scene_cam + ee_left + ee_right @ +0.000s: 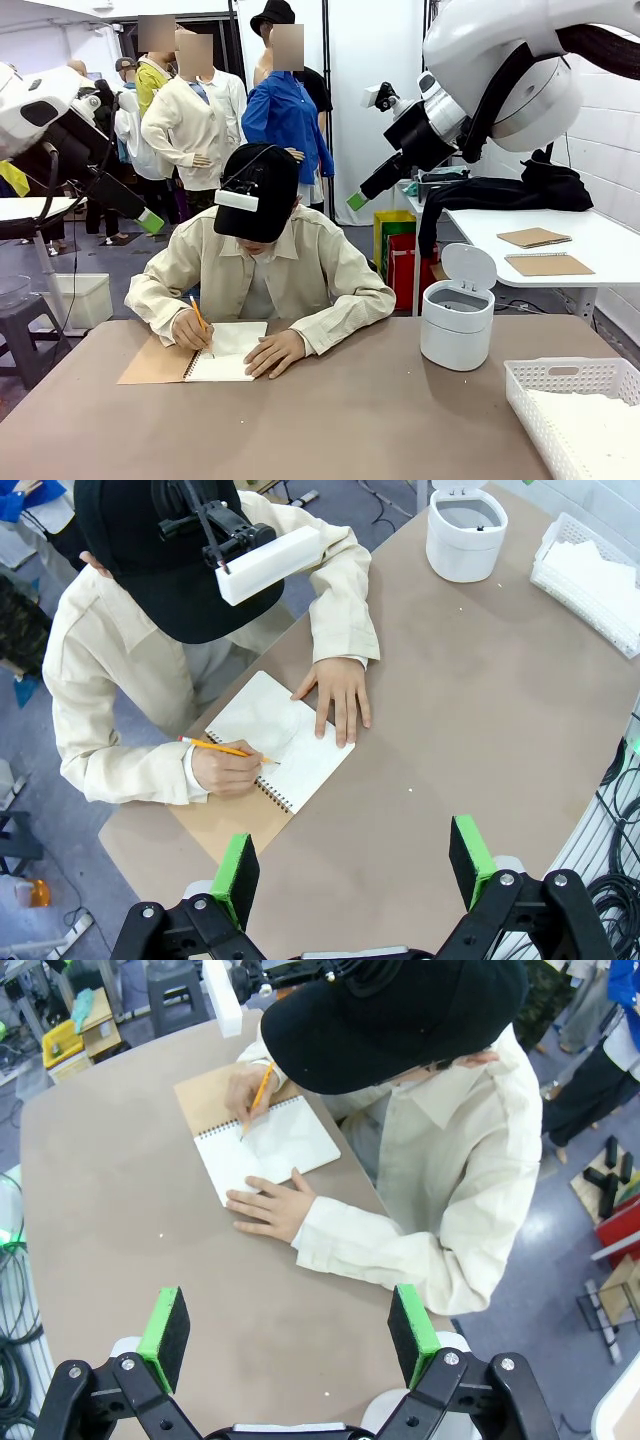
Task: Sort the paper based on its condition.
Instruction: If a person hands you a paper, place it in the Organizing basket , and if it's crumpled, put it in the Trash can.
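White paper (590, 432) lies in the white lattice tray (560, 368) at the table's near right corner; the left wrist view shows that paper (600, 575) looking rumpled. Across the table a person writes with a pencil (220, 748) on the open page of a spiral notebook (230, 352), the other hand (338, 695) flat on the page. My left gripper (353, 865) hangs open high above the table's left side, nothing between its pads. My right gripper (288, 1332) is open too, high over the table near the person's elbow, holding nothing.
A white bin (457, 325) with its lid up stands at the far right of the brown table (350, 420), close to the tray (556, 542). A side table behind carries brown-covered notebooks (548, 264). Both arms are raised well off the tabletop.
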Motion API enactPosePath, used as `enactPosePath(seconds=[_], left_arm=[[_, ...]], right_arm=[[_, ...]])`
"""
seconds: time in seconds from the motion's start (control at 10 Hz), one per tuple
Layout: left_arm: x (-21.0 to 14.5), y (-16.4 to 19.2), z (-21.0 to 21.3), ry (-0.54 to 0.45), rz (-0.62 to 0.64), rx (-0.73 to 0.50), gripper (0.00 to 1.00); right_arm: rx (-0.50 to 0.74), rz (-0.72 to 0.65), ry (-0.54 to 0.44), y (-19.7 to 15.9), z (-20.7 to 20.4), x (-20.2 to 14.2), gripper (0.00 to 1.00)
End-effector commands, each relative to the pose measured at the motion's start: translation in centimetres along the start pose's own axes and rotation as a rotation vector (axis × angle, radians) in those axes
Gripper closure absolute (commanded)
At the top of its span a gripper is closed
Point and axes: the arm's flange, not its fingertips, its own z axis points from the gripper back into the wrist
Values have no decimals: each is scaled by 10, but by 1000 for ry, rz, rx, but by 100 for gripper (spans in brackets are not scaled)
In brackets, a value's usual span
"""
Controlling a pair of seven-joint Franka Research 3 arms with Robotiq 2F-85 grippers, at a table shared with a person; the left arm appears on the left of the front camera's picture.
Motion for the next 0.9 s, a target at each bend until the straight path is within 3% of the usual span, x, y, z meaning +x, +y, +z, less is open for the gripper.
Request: enactPosePath(seconds=[0.0,0.8], left_arm=[[-1,1,0,-2,6,-5,0],[-1,1,0,-2,6,-5,0]], right_arm=[[5,-2,-9,0,1,0,0],[5,-2,-9,0,1,0,0]])
